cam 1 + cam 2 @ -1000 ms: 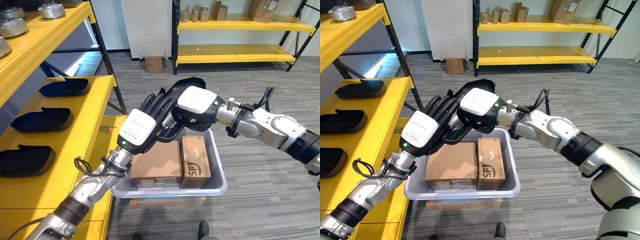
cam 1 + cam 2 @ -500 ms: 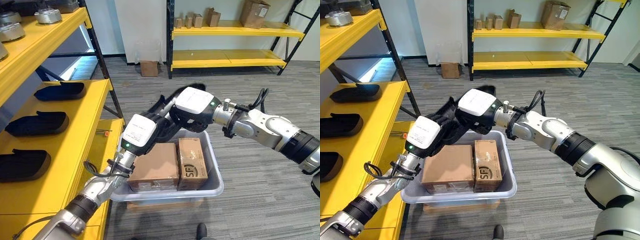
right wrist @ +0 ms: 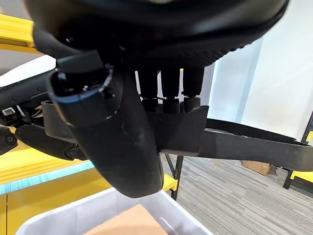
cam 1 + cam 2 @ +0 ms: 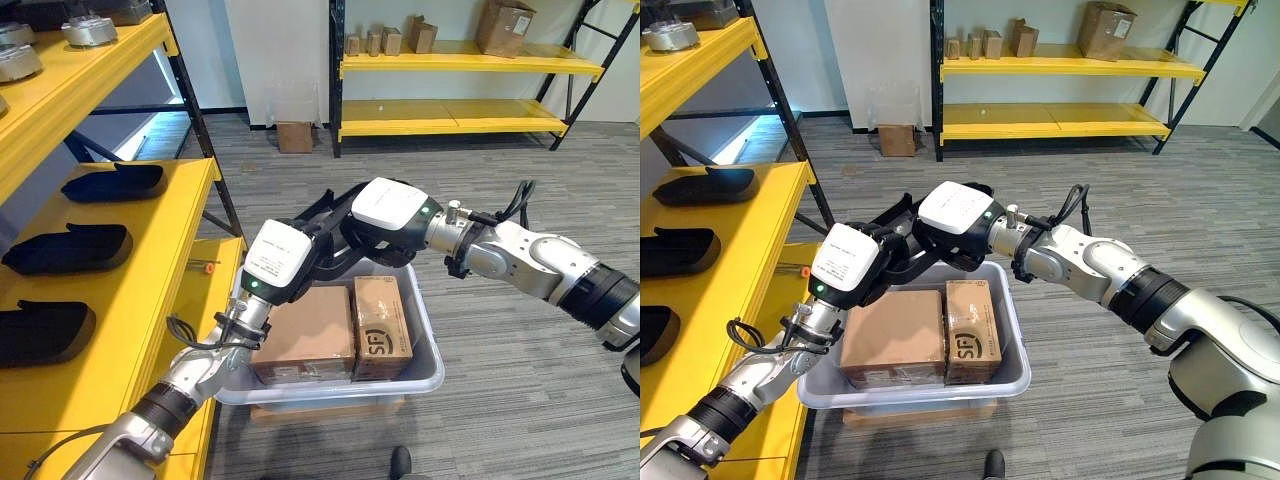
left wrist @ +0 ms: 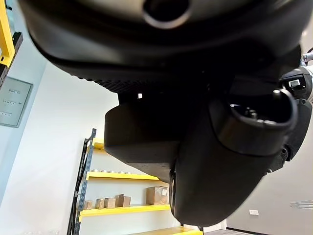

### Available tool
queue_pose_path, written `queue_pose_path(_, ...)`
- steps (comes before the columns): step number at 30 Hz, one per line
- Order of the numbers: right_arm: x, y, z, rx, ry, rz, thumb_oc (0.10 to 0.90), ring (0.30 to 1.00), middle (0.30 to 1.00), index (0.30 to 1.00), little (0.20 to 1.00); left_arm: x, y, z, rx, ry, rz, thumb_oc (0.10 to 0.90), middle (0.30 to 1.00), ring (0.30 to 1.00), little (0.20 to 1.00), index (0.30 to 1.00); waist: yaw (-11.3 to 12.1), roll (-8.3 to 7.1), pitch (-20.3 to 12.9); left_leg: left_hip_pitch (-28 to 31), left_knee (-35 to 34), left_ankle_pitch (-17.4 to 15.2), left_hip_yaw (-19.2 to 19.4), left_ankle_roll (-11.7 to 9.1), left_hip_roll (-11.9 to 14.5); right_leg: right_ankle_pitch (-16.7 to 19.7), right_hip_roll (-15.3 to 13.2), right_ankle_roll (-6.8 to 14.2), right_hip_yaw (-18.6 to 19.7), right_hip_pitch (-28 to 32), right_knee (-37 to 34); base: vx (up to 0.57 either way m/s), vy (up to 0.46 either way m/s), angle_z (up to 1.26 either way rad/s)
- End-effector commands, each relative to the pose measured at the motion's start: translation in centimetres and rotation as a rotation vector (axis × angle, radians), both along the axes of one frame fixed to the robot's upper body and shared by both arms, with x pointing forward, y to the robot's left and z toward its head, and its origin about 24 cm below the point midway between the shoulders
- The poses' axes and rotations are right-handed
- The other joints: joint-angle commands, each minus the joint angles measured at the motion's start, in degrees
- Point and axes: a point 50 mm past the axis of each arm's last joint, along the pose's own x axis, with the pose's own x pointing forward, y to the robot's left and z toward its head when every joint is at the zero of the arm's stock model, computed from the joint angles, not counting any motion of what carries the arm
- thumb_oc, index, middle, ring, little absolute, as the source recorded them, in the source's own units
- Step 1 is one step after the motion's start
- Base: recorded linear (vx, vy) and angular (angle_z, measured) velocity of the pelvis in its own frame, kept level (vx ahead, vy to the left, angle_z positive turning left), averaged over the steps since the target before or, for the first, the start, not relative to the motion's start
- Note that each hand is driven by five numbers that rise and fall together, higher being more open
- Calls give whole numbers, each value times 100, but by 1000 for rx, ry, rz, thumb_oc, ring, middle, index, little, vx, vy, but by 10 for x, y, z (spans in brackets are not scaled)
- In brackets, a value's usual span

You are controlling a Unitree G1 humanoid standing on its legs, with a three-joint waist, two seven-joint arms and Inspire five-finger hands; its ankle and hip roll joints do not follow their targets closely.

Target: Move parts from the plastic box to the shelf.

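A long black moulded part hangs above the grey plastic box, held between both hands. My left hand is curled round its near end from below. My right hand grips its far end; in the right wrist view the fingers and thumb close on the black part. The box holds a large cardboard carton and a smaller one. On the yellow shelf at the left lie three similar black parts.
Metal parts sit on the upper yellow shelf. A small orange item lies on the lower shelf board beside the box. A far rack carries cardboard boxes, with a small carton on the floor. A person's shoe shows near the bottom edge.
My left hand's fingers, straight a second ago, have curled round the black part. Both hands and the part have stayed nearly in place. The camera has shifted.
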Motion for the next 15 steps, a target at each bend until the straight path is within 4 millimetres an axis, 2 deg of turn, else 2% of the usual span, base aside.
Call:
queue_pose_path(1, -7, 31, 112, 360, -312, 145, 900, 1000, 1000, 1000, 1000, 15, -16, 10, 30, -17, -57, 400, 300, 300, 300, 300, 54, -59, -416, 187, -51, 14, 24, -199, 187, -702, -373, 482, 246, 547, 452, 0, 0, 0)
queue_pose_path(9, -22, 18, 113, 480, -232, 184, 900, 1000, 1000, 1000, 1000, 12, -4, 4, 23, 21, -12, 400, 300, 300, 300, 300, -29, -23, -402, 215, -51, -6, 78, -181, 167, -702, -377, 483, 310, 518, 449, 0, 0, 0)
queue_pose_path(15, -36, -8, 108, 557, -193, 166, 900, 1000, 1000, 1000, 1000, 9, 12, 1, -35, 59, 59, 400, 300, 300, 300, 300, -108, 23, -375, 224, -51, -12, 126, -177, 164, -691, -382, 491, 372, 466, 467, 1, -1, -1)
